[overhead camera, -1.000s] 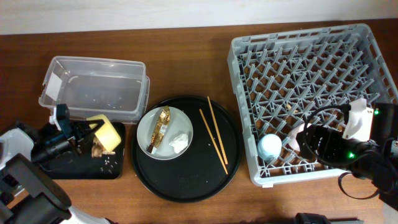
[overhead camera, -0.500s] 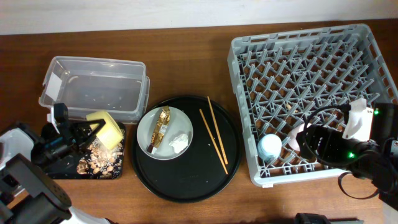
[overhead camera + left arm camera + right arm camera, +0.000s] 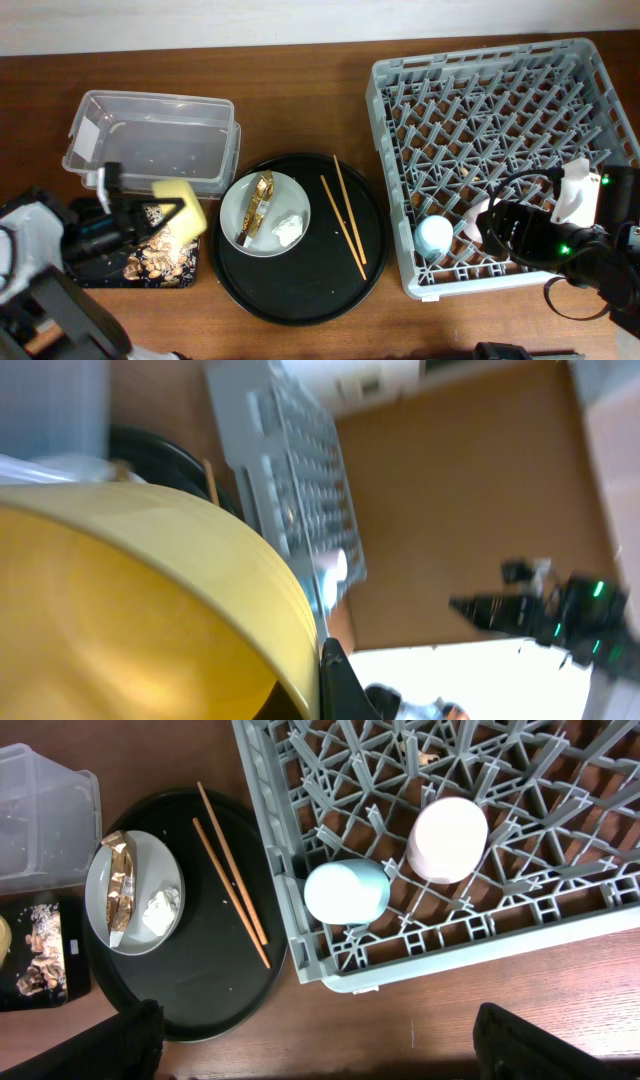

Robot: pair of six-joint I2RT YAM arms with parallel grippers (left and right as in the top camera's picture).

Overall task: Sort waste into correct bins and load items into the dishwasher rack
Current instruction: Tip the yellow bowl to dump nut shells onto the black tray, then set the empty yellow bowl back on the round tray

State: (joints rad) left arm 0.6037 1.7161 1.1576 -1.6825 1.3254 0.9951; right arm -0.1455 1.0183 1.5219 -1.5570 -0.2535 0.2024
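Observation:
My left gripper (image 3: 150, 210) is shut on a yellow bowl (image 3: 182, 200), held tilted over the shallow black tray (image 3: 100, 275). Beige-brown food scraps (image 3: 155, 255) lie in that tray. The bowl (image 3: 130, 590) fills the lower left of the left wrist view. A white plate (image 3: 240, 205) holds the gold wrapper (image 3: 262, 195) and the white tissue ball (image 3: 290, 228). The chopsticks (image 3: 345, 225) lie beside it. The light-blue cup (image 3: 346, 890) and pink cup (image 3: 447, 838) stand upside down in the grey rack (image 3: 500, 100). My right gripper (image 3: 320, 1040) is open and empty above the rack's front edge.
The clear tub (image 3: 150, 145) with a white label stands behind the black tray. The plate and chopsticks rest on a round black serving tray (image 3: 300, 290) between the bins and the rack. My right arm (image 3: 550, 245) covers the rack's front right corner.
The left gripper has tipped the yellow bowl and the food scraps have dropped into the black tray. The bowl has then shifted right and up. The right arm has not moved.

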